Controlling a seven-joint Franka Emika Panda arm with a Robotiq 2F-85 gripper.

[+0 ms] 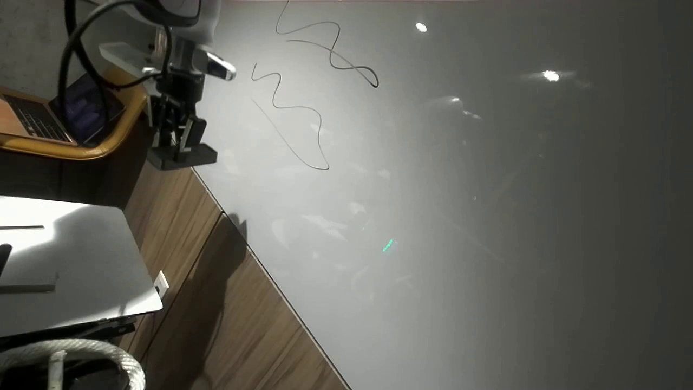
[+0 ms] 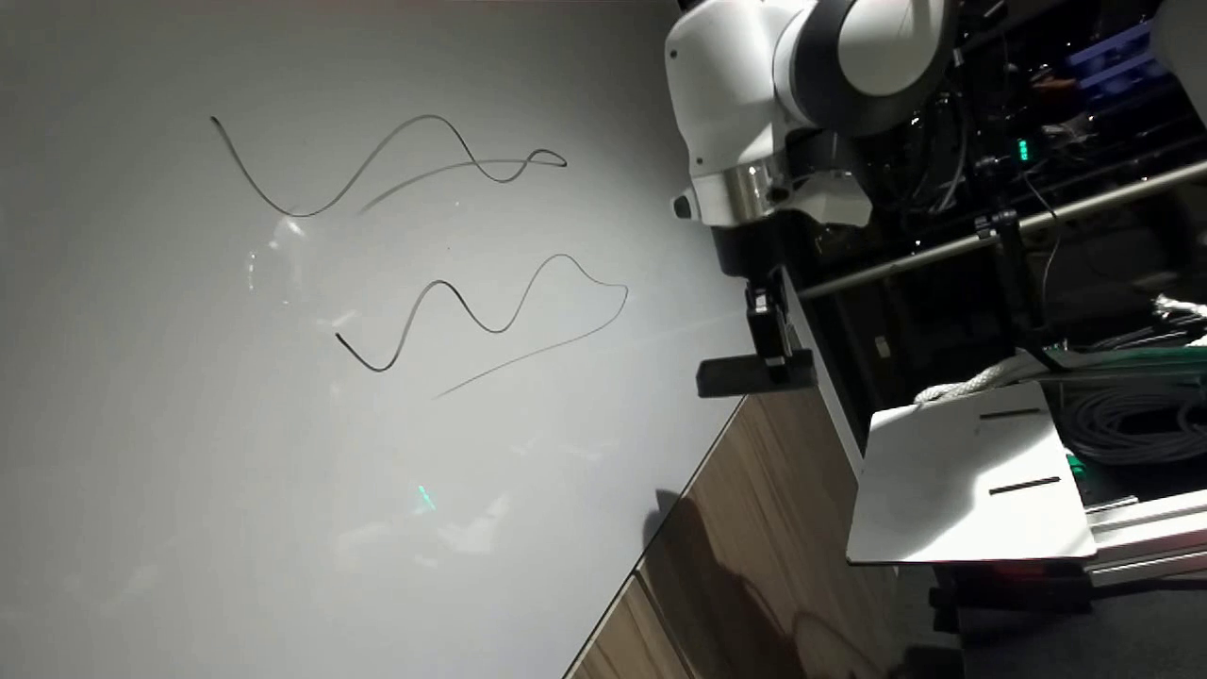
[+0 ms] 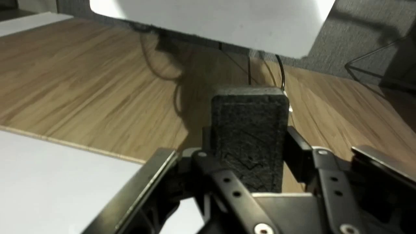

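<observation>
Open air separates the tool (image 3: 252, 146) and the black block (image 2: 728, 377) in its grip from the wall-side edge of the counter (image 2: 924, 471). Beyond that edge, wood panel (image 1: 270, 319) and whiteboard (image 2: 236, 453) block passage; a white rope-like loop (image 1: 81, 345) obstructs another edge.

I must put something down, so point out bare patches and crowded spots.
Bare: the flat white plate, between its two dark slots and its edge facing the brown wood-grain panels; whether it lies level is unclear. Crowded: beyond its slotted end, where coiled grey cable lies, and at the jaws, closed on a black rectangular block.
</observation>
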